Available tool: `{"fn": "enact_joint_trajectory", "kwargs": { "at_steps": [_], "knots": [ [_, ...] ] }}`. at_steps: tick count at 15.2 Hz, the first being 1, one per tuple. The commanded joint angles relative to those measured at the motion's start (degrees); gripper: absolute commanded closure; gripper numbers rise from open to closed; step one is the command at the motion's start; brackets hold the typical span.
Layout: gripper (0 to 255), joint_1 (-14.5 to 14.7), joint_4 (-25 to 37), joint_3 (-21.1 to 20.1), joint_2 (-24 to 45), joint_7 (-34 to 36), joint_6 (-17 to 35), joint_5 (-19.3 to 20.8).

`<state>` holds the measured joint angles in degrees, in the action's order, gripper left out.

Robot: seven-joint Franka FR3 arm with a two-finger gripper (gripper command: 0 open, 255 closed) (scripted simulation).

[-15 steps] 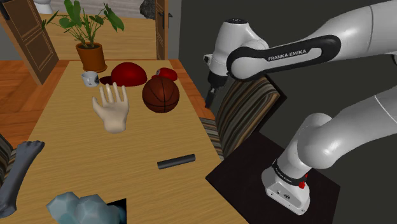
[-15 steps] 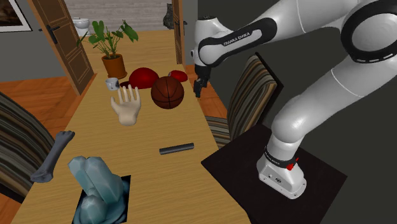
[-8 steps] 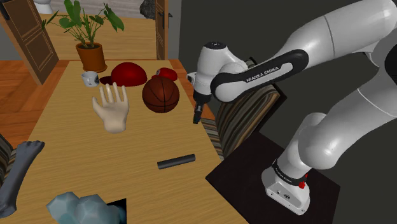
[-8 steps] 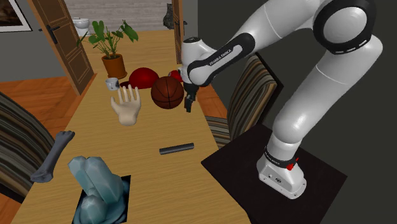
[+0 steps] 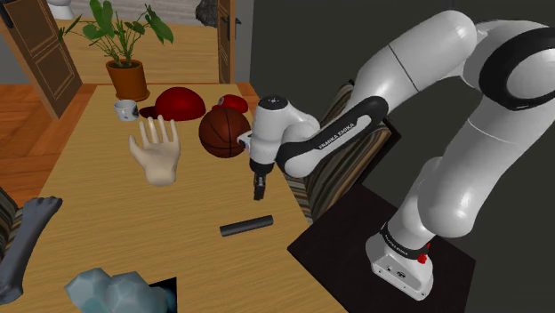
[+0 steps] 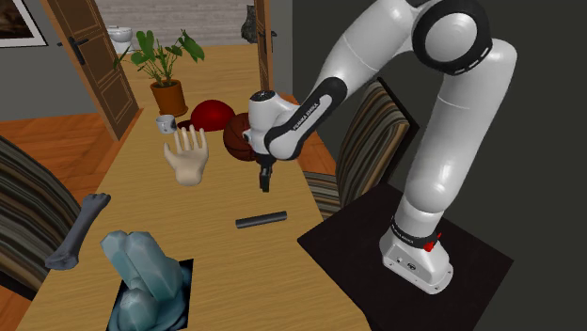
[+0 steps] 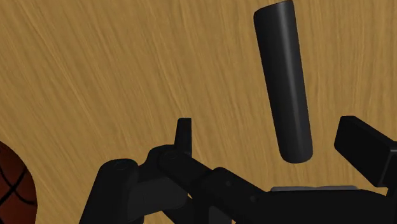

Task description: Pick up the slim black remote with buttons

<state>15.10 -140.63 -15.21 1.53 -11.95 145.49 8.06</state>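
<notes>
The slim black remote lies flat on the wooden table near its right edge in the shoulder view, and it is a plain dark bar. My gripper hangs a little above the table, pointing down, just beyond the remote toward the basketball. It shows the same way in the second exterior view. In the wrist view the remote runs away from the gripper; its fingers stand apart and open, touching nothing.
A tan hand model, a red cap, a mug and a potted plant stand farther back. A grey bone shape and a pale blue crystal sit near the front. A striped chair flanks the table's edge.
The arm has swung down and to the shoulder view's left, carrying the gripper from beside the table's edge to low over the table near the remote. The remote has not moved.
</notes>
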Motion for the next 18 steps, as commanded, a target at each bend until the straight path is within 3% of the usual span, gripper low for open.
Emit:
{"fn": "enact_joint_trajectory", "kwargs": {
  "at_steps": [1, 8, 18],
  "knots": [
    [0, 0.80, 0.67, -0.61, 3.61, 0.72, 2.43, 2.29],
    [0, 5.96, 5.82, -0.04, 17.19, 5.09, 8.54, 12.41],
    [0, 8.77, 7.43, 3.42, 23.68, 8.79, 13.19, 17.12]
  ]
}}
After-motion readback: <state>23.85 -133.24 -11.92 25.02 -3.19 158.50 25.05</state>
